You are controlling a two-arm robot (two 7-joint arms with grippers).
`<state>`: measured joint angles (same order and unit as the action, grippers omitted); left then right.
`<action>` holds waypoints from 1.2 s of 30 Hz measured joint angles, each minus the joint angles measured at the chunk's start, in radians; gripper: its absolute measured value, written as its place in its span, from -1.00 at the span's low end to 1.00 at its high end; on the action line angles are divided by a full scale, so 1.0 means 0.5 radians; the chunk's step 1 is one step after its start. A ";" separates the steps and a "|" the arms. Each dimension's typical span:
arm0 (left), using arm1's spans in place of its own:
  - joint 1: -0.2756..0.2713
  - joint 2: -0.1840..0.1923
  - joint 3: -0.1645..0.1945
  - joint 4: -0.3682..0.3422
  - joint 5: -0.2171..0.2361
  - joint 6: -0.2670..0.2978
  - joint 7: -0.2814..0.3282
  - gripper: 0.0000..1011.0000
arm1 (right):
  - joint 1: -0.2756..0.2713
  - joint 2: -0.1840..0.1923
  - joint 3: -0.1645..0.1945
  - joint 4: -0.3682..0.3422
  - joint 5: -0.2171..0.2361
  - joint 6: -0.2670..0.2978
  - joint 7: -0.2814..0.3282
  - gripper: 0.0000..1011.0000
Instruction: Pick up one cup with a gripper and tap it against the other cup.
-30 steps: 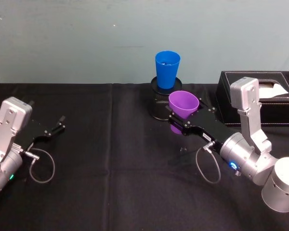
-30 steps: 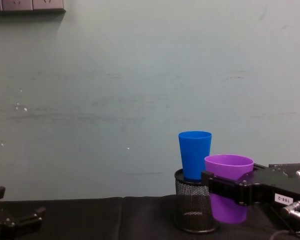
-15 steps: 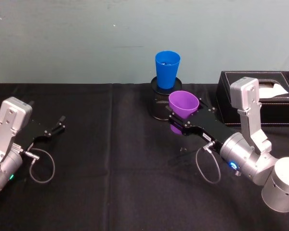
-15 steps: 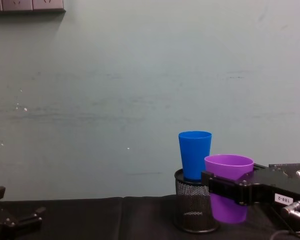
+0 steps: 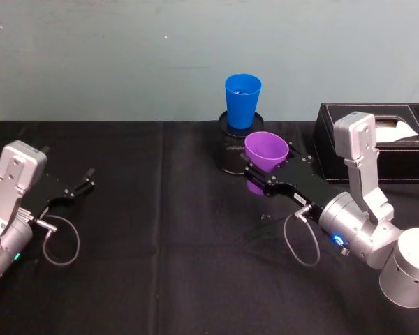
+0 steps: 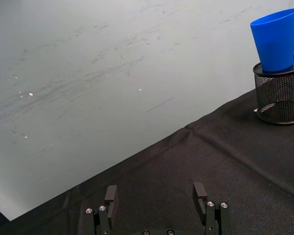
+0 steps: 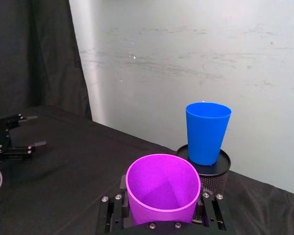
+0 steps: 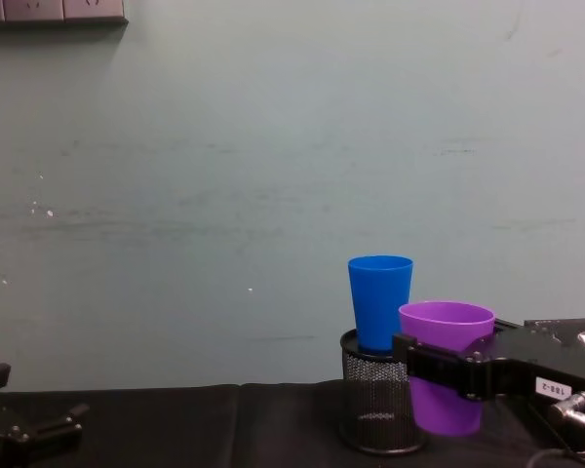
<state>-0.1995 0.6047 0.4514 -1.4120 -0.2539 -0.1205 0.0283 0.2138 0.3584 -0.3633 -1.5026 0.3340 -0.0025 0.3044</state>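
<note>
At the near left the left gripper (image 5: 80, 186) sits idle over the black counter (image 5: 160, 244), fingers apart. The right gripper (image 5: 260, 179) is clamped around the upright purple cup (image 5: 266, 149), just right of the mesh holder (image 5: 230, 152) that carries the blue cup (image 5: 242, 98) farther back

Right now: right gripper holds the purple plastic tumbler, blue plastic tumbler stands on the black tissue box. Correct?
No. The right gripper holds the purple plastic tumbler, but the blue plastic tumbler stands on the black mesh holder; see the chest view.
</note>
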 joint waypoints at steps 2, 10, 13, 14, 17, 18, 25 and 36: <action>0.000 0.000 0.000 0.000 0.000 0.000 0.000 0.98 | 0.000 0.000 0.000 0.000 0.000 0.000 0.000 0.44; 0.000 0.000 0.000 0.000 0.000 0.000 0.000 0.98 | 0.000 0.000 0.000 0.000 0.000 0.000 0.000 0.44; 0.000 0.000 0.000 0.000 0.000 0.000 0.000 0.98 | 0.000 0.000 0.000 0.000 0.000 0.000 0.000 0.44; 0.000 0.000 0.000 0.000 0.000 0.000 0.000 0.98 | 0.000 0.000 0.000 0.000 0.000 0.000 0.000 0.44; 0.000 0.000 0.000 0.000 0.000 0.000 0.000 0.98 | 0.000 0.000 0.000 0.000 0.000 0.000 0.000 0.44; 0.000 0.000 0.000 0.000 0.000 0.000 0.000 0.98 | 0.000 0.000 0.000 0.000 0.000 0.000 0.000 0.44; 0.000 0.000 0.000 0.000 0.000 0.000 0.000 0.98 | 0.000 0.000 0.000 0.000 0.000 0.000 0.000 0.44; 0.000 0.000 0.000 0.000 0.000 0.000 0.000 0.98 | 0.000 0.000 0.000 0.000 0.000 0.000 0.000 0.44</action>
<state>-0.1995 0.6047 0.4513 -1.4120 -0.2539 -0.1205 0.0282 0.2138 0.3584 -0.3632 -1.5026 0.3340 -0.0025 0.3043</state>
